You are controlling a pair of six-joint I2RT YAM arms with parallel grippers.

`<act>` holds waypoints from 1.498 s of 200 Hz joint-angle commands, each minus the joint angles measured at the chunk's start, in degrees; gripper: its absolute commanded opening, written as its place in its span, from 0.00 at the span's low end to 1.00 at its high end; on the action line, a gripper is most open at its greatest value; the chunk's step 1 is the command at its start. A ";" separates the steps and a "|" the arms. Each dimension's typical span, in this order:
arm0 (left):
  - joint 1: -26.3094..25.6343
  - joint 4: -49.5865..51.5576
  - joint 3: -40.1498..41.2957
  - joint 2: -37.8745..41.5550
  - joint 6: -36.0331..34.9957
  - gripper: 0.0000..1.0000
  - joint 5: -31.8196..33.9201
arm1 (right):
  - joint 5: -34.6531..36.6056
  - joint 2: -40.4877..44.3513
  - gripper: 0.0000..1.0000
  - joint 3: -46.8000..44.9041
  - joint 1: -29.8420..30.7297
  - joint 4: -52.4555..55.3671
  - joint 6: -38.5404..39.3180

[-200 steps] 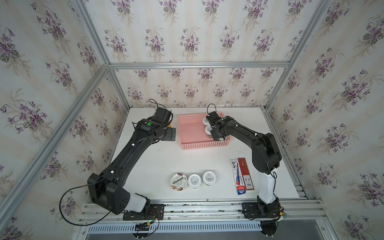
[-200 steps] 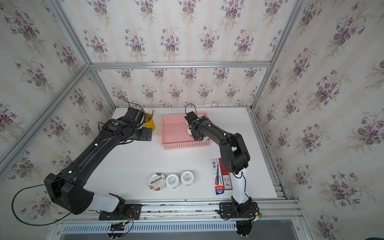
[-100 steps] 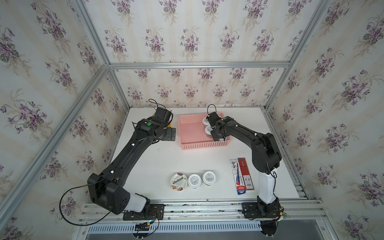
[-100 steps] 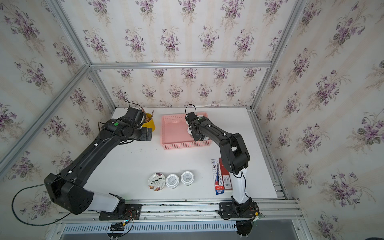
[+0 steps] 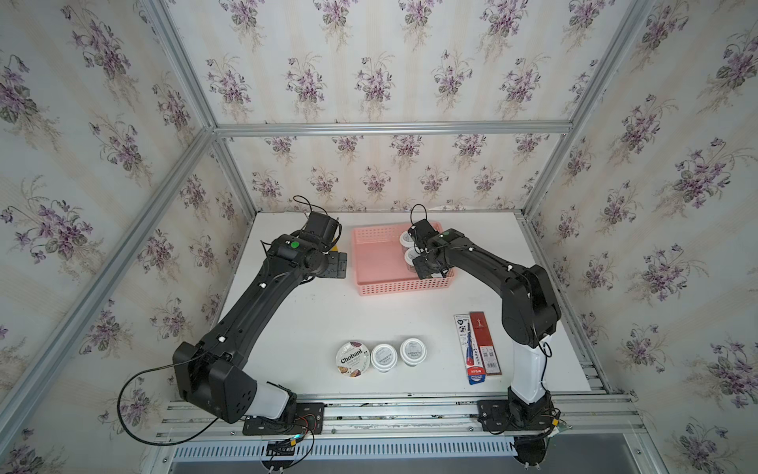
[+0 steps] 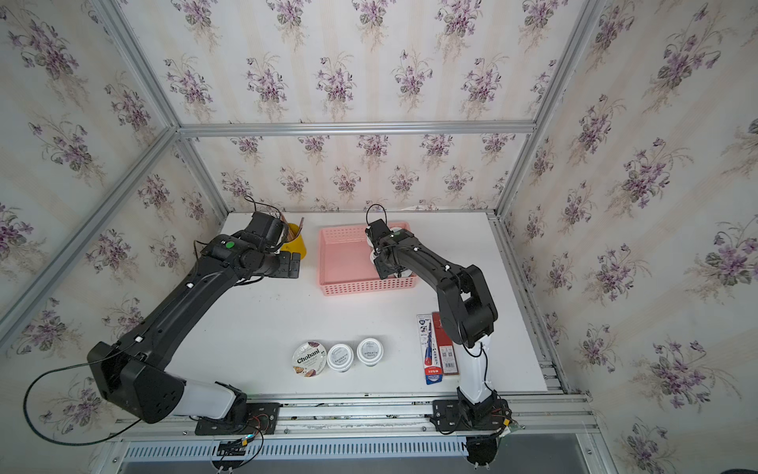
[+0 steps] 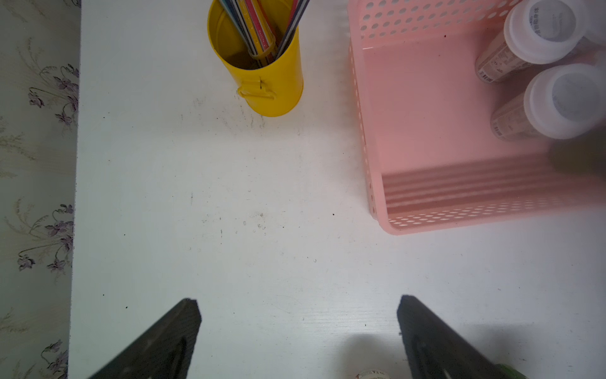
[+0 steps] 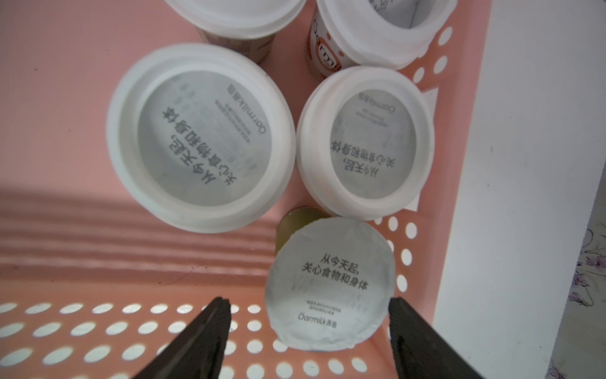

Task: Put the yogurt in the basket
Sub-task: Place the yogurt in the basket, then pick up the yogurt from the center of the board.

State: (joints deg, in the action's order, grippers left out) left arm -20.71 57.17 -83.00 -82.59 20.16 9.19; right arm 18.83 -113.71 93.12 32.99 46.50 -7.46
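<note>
In basket (image 5: 379, 287), at right claw (image 8: 308, 303): near cup (image 8: 329, 285) between the fingers, seemingly against one. Just beyond claw, two cups (image 8: 200, 137) side by side, touching; behind them, far cups (image 8: 236, 16). Ahead of left claw (image 7: 298, 300), pencil cup (image 7: 272, 88); basket ahead-right. On table (image 5: 328, 320), well behind both claws, row of cups (image 5: 383, 358), packets (image 5: 478, 349) right of it.

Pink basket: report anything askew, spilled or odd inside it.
In the shallow pink perforated plastic basket, one small round yogurt cup, between the jaws of the open right gripper, has only a wrinkled foil lid; the neighbouring cups wear white plastic caps. No spill shows.
</note>
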 commanded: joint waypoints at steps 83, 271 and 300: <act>-0.56 0.84 0.17 1.11 1.28 0.99 0.39 | -12.73 18.58 0.80 -13.78 8.85 -0.95 -2.75; -1.46 0.49 3.07 4.32 1.90 0.99 -0.97 | -16.72 34.34 0.84 -36.74 31.52 -3.52 -12.77; -1.46 0.55 3.20 4.28 1.75 0.99 -0.50 | -16.04 33.23 0.80 -37.43 31.52 -3.95 -12.89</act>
State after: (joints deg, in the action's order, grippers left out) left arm -22.17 57.65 -79.92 -78.48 21.85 7.77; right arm 1.34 -79.92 56.05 64.49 43.48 -19.62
